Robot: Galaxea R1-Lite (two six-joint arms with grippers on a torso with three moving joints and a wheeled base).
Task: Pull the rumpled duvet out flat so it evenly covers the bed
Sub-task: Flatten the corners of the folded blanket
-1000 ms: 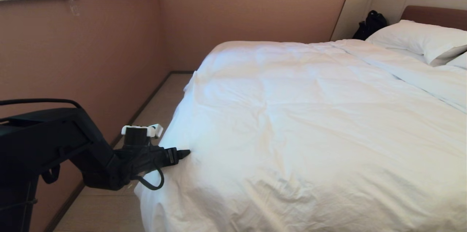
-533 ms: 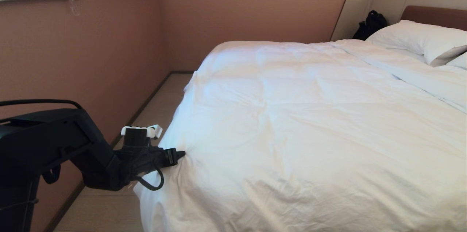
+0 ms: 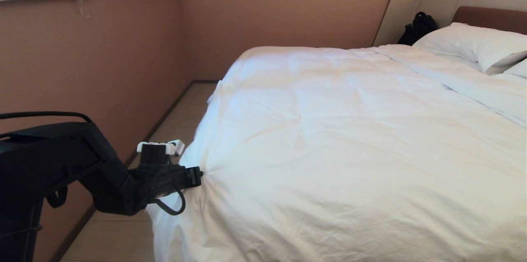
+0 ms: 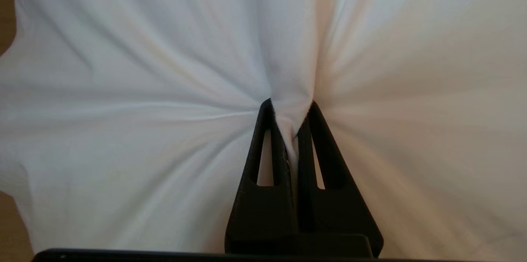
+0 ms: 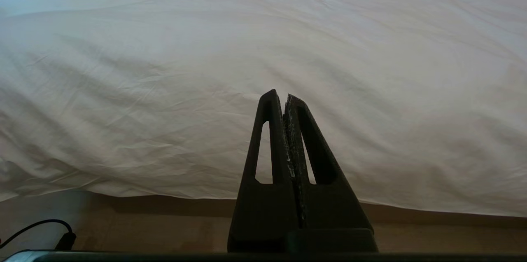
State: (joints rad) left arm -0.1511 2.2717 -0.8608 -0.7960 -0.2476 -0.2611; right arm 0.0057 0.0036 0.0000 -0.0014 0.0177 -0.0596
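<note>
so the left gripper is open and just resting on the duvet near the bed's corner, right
Not open: the left gripper is shut on a pinch of the duvet, with creases fanning out from its tips in the left wrist view. It is near the bed's corner as you say.

Duvet: a large, puffy white quilted duvet (image 3: 350, 138) covers nearly the whole wide bed (image 3: 488, 17), its near corner hanging toward the floor.
Left gripper: the black left gripper (image 3: 200, 176) meets the duvet's left edge, fabric creases fanning out from its tip (fingers pinched on cloth).
Pillows: plump white pillows (image 3: 473, 45) lie at the far right against the brown padded headboard.
Bag: a black bag (image 3: 418, 27) sits beside the pillows by the beige surround.
Floor: a pale wood-look floor strip (image 3: 177, 118) runs between bed and pink wall.
</note>
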